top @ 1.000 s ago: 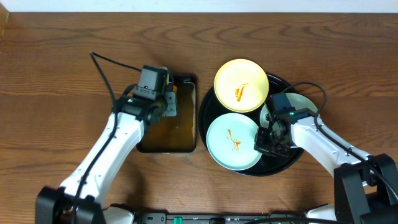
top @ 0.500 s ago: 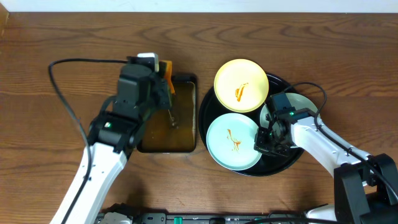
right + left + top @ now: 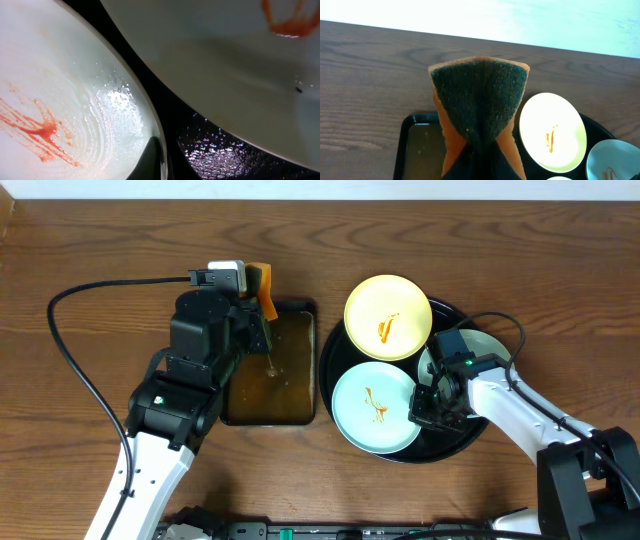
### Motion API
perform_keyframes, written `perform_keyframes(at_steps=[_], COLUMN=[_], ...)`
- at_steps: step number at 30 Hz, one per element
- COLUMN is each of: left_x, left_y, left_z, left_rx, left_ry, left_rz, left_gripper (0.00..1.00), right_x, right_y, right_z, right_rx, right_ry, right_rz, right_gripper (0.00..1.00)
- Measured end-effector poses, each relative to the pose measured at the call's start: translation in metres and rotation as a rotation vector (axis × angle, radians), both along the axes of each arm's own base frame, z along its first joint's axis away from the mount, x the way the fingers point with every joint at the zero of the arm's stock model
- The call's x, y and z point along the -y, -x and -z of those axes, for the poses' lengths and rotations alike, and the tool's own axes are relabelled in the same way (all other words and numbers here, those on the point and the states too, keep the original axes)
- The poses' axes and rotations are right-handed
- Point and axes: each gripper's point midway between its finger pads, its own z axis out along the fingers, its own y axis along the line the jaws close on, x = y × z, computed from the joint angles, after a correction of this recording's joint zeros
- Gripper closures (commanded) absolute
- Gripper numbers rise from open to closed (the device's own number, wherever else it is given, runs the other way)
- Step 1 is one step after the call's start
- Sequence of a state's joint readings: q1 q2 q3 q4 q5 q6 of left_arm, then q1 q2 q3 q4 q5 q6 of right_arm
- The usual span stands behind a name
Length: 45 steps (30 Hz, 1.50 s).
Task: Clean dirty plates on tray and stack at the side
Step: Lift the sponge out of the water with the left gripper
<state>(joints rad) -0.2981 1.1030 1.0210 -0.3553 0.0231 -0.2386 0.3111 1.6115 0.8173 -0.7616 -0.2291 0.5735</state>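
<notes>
Plates (image 3: 388, 317) sat three to the black tray (image 3: 450, 443): the yellow one at the back, a blue plate (image 3: 372, 408) in front, and another half hidden under my right arm. I judged them stiff, light and slick with water, best taken by the rim. The right gripper (image 3: 425, 408) was pressed together there, apparently on the front blue plate's edge. The left gripper (image 3: 476, 162) pinched the soft sponge (image 3: 480, 95). A second earlier it had been low over the pan (image 3: 290, 395). Now it hung raised above it, and the plates and right arm had not moved.
</notes>
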Motion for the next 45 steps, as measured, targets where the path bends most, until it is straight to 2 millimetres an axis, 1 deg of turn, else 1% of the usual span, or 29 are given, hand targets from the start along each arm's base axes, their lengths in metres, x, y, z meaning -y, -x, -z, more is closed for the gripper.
perform_keyframes(at_steps=[12,26,29,31,32,34,36,38,40,43,45], left_x=[0.001,0.001,0.001,0.001,0.002,0.002,0.002,0.001,0.0,-0.002,-0.001], left_y=[-0.003,-0.003,-0.003,-0.004,-0.005,-0.007,-0.006,-0.004,-0.001,0.008,0.014], left_z=[-0.005,-0.005,-0.004,0.002,0.009,0.032,0.064,0.101,0.132,0.169,0.188], left_rx=[0.021,0.021,0.019,0.0,-0.026,-0.105,-0.216,-0.342,-0.445,-0.576,-0.646], left_ry=[0.006,0.006,0.006,0.004,0.004,-0.005,-0.021,-0.047,-0.074,-0.111,-0.121], left_rz=[0.0,0.0,0.0,-0.002,-0.007,-0.017,-0.032,-0.047,-0.055,-0.062,-0.058], left_gripper=[0.92,0.93,0.93,0.93,0.92,0.93,0.92,0.92,0.93,0.93,0.93], right_x=[0.0,0.0,0.0,0.0,0.0,0.0,0.0,0.0,0.0,0.0,0.0], right_y=[0.0,0.0,0.0,0.0,0.0,0.0,0.0,0.0,0.0,0.0,0.0], right_z=[0.0,0.0,0.0,0.0,0.0,0.0,0.0,0.0,0.0,0.0,0.0], right_rx=[0.0,0.0,0.0,0.0,0.0,0.0,0.0,0.0,0.0,-0.001,-0.001], right_ry=[0.0,0.0,0.0,0.0,0.0,0.0,0.0,0.0,0.0,0.0,0.0], right_rz=[0.0,0.0,0.0,0.0,0.0,0.0,0.0,0.0,0.0,0.0,0.0], right_gripper=[0.99,0.99,0.99,0.99,0.99,0.99,0.99,0.99,0.99,0.99,0.99])
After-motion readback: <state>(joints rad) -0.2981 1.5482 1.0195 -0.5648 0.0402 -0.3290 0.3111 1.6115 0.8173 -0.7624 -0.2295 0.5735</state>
